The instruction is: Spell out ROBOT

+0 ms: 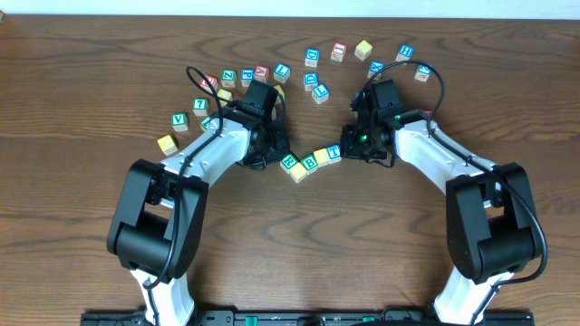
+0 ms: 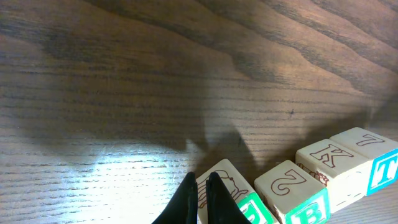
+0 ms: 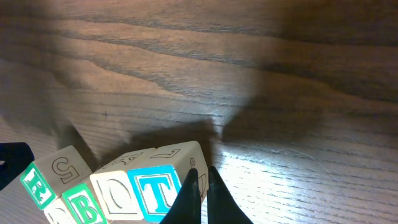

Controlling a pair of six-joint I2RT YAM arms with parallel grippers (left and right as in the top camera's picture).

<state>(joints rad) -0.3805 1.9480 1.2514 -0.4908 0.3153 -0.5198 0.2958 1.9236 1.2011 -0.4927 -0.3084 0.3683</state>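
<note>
Closed left hand (image 2: 202, 182), closed right hand (image 3: 201, 174)

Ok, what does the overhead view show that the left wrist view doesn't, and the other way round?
Only overhead: the left arm and right arm, the right gripper at the T end of the row of cubes, and the loose cubes scattered farther back on the table. Only left wrist: the carved sides in that row, reading 2, K and 7, and the left gripper with jaws shut right beside the R cube. Both: the green B cube and the blue T cube in line.
</note>
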